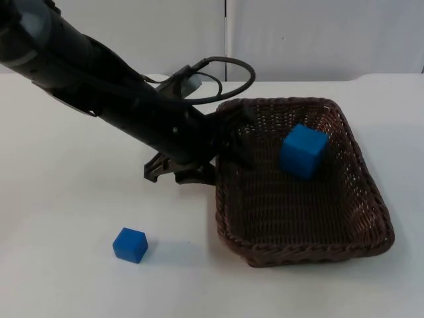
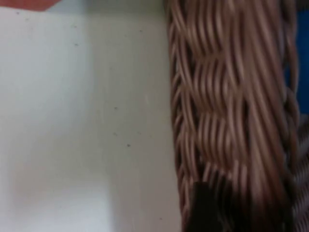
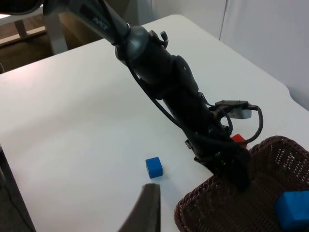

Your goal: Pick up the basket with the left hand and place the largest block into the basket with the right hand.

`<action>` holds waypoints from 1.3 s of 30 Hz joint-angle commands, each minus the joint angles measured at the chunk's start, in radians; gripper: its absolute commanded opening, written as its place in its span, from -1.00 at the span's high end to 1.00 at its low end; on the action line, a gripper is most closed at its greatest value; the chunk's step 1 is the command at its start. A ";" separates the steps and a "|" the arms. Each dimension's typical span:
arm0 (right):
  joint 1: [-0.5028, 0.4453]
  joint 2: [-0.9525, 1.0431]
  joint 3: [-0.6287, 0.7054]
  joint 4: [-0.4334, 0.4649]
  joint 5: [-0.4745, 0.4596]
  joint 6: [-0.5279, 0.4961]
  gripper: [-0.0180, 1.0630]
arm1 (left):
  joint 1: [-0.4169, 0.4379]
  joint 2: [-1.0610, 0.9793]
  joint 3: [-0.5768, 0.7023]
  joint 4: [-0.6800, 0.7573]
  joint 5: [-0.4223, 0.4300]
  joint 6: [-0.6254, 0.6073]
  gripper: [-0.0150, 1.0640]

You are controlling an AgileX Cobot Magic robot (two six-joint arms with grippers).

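Basket [image 1: 301,245] on the worktop [image 1: 59,199], right of centre. Large block [image 1: 303,150] inside it, toward the far side. Small block [image 1: 130,244] on the worktop, left of the basket. Left end effector [image 1: 233,132] at the basket's left rim.

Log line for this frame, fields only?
left hand: at basket rim | large blue block: in basket | small blue block: on table | right hand: raised, waiting

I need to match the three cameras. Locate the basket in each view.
Top view: basket right of centre, big block inside.
Left wrist view: its woven wall close up, beside bare table.
Right wrist view: basket near the waiting right gripper, block inside.
Shared landmark: left gripper at the basket's rim.
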 commanded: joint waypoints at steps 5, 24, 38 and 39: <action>0.004 -0.006 0.001 -0.003 0.002 -0.006 -0.57 | 0.007 -0.018 -0.007 0.005 0.047 -0.002 -0.23; 0.004 -0.006 0.001 -0.007 -0.001 -0.006 -0.57 | 0.067 -0.274 -0.005 0.422 -0.002 -0.202 -0.23; 0.004 -0.006 0.003 -0.002 -0.006 -0.006 -0.57 | 0.027 -0.508 -0.005 0.561 0.121 -0.210 -0.22; 0.004 -0.006 0.003 -0.002 -0.004 -0.006 -0.57 | 0.008 -0.542 0.002 0.585 0.126 -0.210 -0.22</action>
